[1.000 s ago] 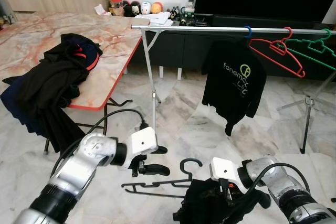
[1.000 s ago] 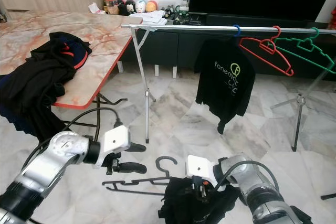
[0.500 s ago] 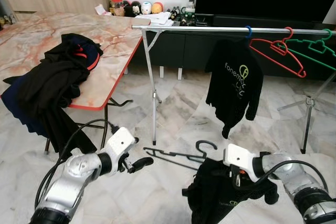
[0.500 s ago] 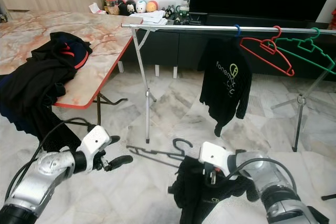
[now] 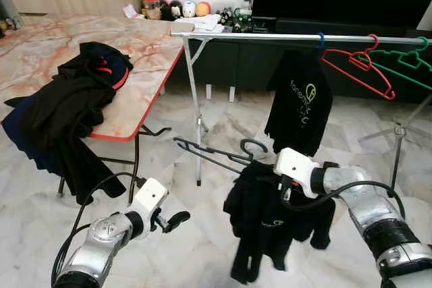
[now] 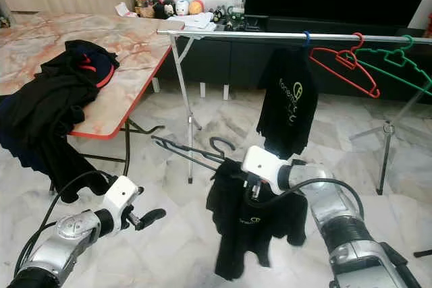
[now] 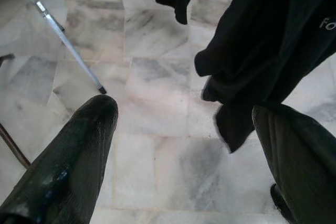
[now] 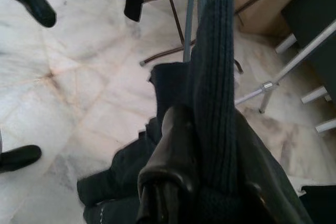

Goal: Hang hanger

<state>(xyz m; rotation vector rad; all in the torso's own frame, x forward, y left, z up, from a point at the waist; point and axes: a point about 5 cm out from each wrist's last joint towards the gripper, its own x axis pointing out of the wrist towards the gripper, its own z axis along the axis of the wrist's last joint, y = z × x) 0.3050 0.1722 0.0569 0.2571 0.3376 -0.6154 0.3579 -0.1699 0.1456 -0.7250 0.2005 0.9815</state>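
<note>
Marble floor, dark TV wall behind, a rail crossing the room as the landmark.

Left eye view: holding a black hanger with a black shirt draped on it, below and in front of the rail, right gripper pinching at the shirt's collar under the hook, probably so the hook stays free to catch the rail. Hanging already from the rail: another black shirt, a red hanger, a green hanger. Left of the rail, a table carrying a clothes pile.

Right eye view: hovering low, well left of the rail's leg, left gripper holding nothing.

Left wrist view: fingers spread wide over bare floor, likely kept clear.

Right wrist view: fingers pressing together on dark knit fabric.
</note>
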